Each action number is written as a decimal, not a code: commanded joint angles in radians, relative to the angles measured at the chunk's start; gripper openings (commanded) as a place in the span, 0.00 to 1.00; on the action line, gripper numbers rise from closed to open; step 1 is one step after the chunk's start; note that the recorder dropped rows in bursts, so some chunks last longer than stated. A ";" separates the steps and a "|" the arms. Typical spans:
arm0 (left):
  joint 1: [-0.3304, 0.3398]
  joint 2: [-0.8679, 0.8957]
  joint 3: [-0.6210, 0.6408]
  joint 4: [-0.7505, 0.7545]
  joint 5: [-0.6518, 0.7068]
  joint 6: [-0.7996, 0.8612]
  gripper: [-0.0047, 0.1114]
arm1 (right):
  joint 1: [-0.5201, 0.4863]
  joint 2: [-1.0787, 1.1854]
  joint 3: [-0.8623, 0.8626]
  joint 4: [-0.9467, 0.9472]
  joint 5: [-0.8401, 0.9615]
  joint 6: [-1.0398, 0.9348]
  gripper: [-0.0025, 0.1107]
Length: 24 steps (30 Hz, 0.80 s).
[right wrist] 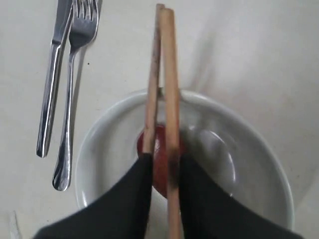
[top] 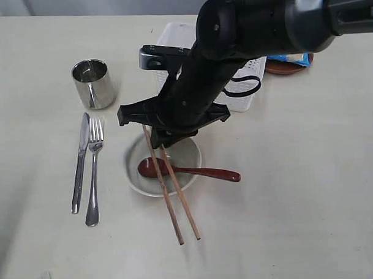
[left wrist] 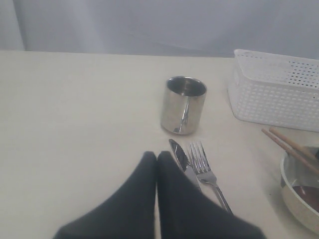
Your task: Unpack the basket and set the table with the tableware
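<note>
Set on worktop (top: 299, 203): cup (top: 93, 83), knife (top: 80, 161), fork (top: 94, 173), bowl (top: 128, 167) holding spoon (top: 200, 172).
Chopsticks (top: 176, 201): across the bowl rim, between the narrow fingers of right gripper (right wrist: 162, 158); grip or release unclear.
Left gripper (left wrist: 157, 155): fingers together, empty.
Plate (top: 289, 67): beside basket (top: 177, 37), seemingly unplaced.
Basket contents hidden.

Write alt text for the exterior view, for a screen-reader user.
The black right gripper hangs over a pale round bowl, with two brown wooden chopsticks slanting down from it to the cream table. A reddish-brown wooden spoon has its head in the bowl; a steel knife, fork and cup sit on the view's left, a white lattice basket behind the arm.
</note>
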 commanded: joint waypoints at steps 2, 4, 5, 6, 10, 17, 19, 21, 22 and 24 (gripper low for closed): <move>-0.005 -0.004 0.004 0.001 -0.002 0.003 0.04 | -0.006 -0.012 -0.005 0.000 0.005 -0.012 0.29; -0.005 -0.004 0.004 0.001 -0.002 0.003 0.04 | -0.010 -0.025 -0.014 -0.002 0.010 -0.012 0.29; -0.005 -0.004 0.004 0.001 -0.002 0.003 0.04 | -0.010 -0.034 -0.019 0.000 0.015 -0.012 0.29; -0.005 -0.004 0.004 0.001 -0.002 0.003 0.04 | -0.010 -0.040 -0.028 0.000 0.016 -0.012 0.29; -0.005 -0.004 0.004 0.001 -0.002 0.003 0.04 | -0.010 -0.061 -0.064 -0.002 0.076 -0.039 0.29; -0.005 -0.004 0.004 0.001 -0.002 0.003 0.04 | 0.008 -0.062 -0.080 -0.144 0.150 -0.033 0.29; -0.005 -0.004 0.004 0.001 -0.002 0.003 0.04 | 0.020 -0.062 -0.080 -0.201 0.160 0.006 0.33; -0.005 -0.004 0.004 0.001 -0.002 0.003 0.04 | 0.038 -0.062 -0.080 -0.228 0.164 0.016 0.40; -0.005 -0.004 0.004 0.001 -0.002 0.003 0.04 | 0.046 -0.062 -0.080 -0.228 0.164 0.016 0.44; -0.005 -0.004 0.004 0.001 -0.002 0.003 0.04 | 0.063 -0.062 -0.080 -0.228 0.158 0.019 0.51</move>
